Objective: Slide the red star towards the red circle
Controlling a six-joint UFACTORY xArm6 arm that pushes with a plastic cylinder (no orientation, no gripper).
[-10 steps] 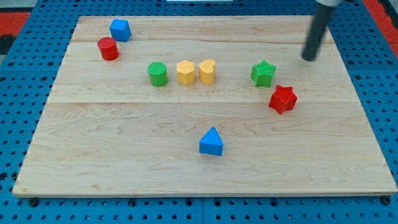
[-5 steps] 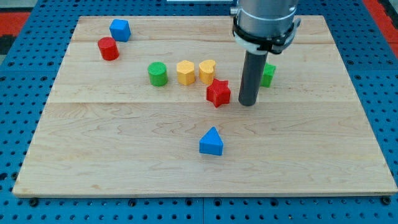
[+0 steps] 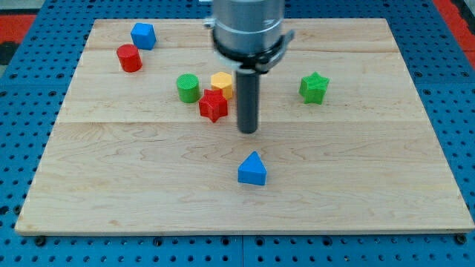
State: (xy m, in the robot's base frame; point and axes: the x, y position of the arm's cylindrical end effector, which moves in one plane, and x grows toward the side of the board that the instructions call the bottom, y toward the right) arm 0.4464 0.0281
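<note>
Since the earlier frame, the red star (image 3: 213, 105) has been pushed leftward and is now lodged against the green cylinder (image 3: 188, 88) and yellow block (image 3: 222, 81). Nothing is grasped; my tip (image 3: 247, 130) is set just right of it. A push below the green cylinder is advised, toward the red circle (image 3: 129, 58).

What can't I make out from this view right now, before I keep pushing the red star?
- Yellow heart block: not visible in the camera view; the rod stands where it would be, so its place is unknown.
- Yellow block: only partly seen, behind the red star and the rod; whether they touch is unclear.
- My tip: motion-blurred, so its gap to the star is uncertain.
- Arm above the rod: cut off by the view's top.
</note>
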